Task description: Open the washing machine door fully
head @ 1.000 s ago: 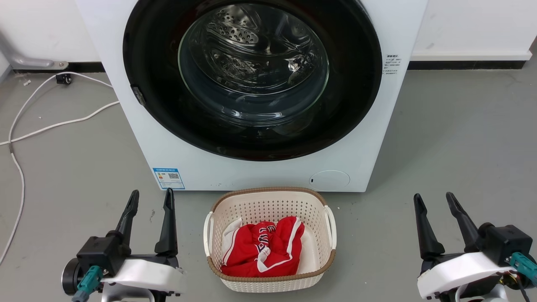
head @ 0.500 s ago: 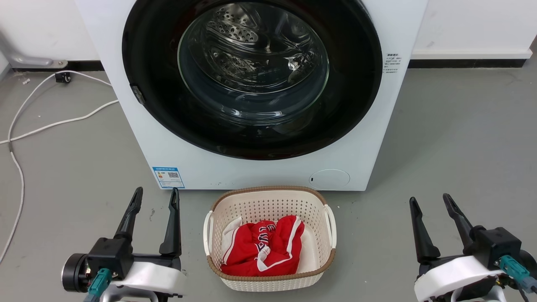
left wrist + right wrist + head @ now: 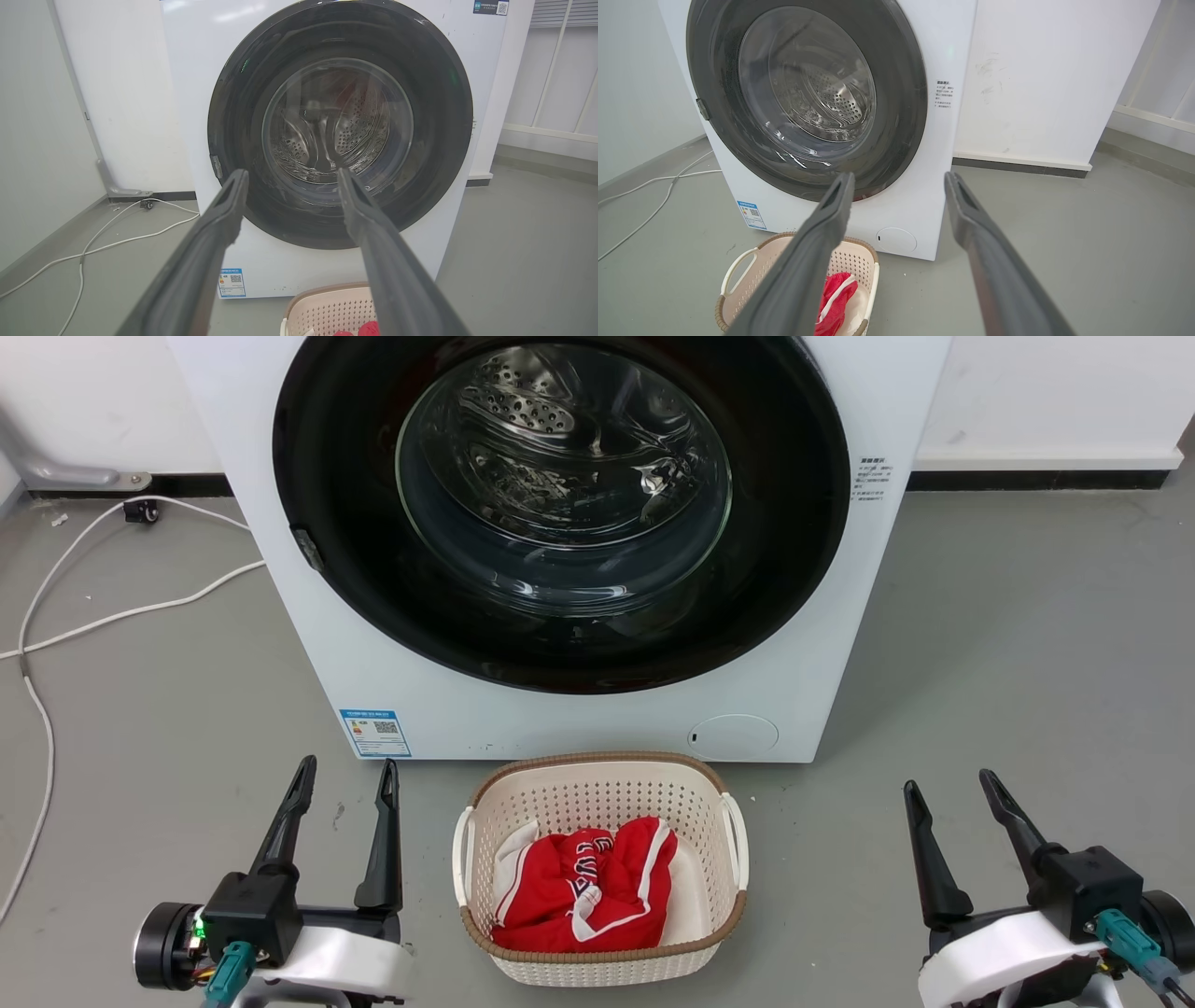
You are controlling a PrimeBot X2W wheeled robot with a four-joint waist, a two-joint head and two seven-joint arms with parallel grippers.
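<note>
The head camera is looking steeply down at the washer (image 3: 579, 723); both low wrist cameras are sharing its door (image 3: 233, 116).

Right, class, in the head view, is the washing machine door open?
No, the washing machine door sits flush against the white washing machine.
</note>
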